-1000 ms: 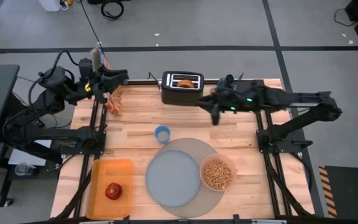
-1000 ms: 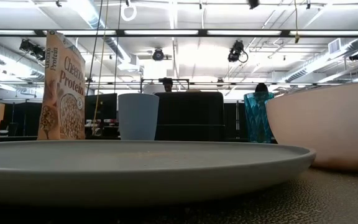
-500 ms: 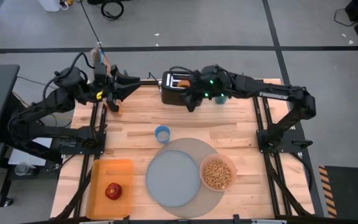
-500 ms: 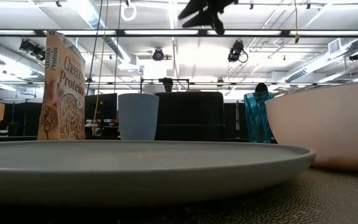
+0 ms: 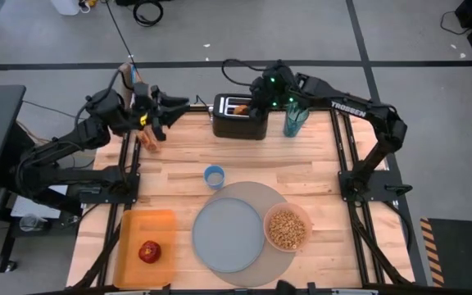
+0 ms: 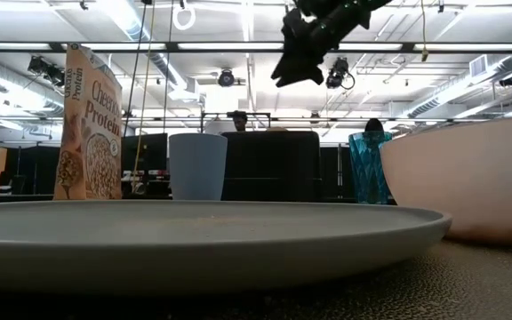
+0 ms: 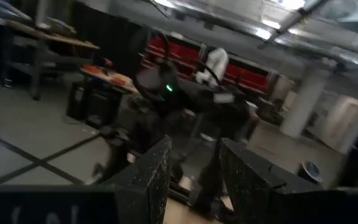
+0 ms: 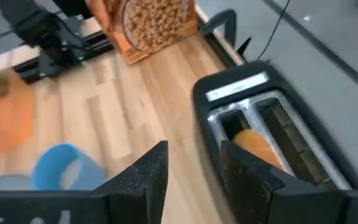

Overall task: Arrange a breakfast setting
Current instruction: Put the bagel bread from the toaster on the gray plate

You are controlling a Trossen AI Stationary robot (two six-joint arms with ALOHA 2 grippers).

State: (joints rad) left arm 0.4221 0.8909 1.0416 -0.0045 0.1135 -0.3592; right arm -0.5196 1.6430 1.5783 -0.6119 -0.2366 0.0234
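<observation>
The bagel half (image 8: 257,144) stands in a slot of the black toaster (image 5: 240,116) at the table's far edge. My right gripper (image 8: 194,180) is open and empty, hovering above the toaster (image 5: 256,100), high in the low view (image 6: 302,55). My left gripper (image 5: 174,106) is open and empty in the air at the far left. The teal tumbler (image 5: 295,120) stands right of the toaster. The grey plate (image 5: 229,234) lies on the grey mat (image 5: 256,197), the pink bowl (image 5: 286,229) of cereal beside it. The red apple (image 5: 148,251) lies on the orange tray (image 5: 142,225). The spoon is out of view.
A small blue cup (image 5: 214,176) stands mid-table, just beyond the mat. A cereal box (image 5: 147,135) stands at the far left by my left gripper. Bare wood lies between the toaster and the mat.
My right gripper has swung from the toaster's right side toward the table's left and far edge, ending above the toaster and uncovering the teal tumbler. My left gripper has moved a little toward the table's right.
</observation>
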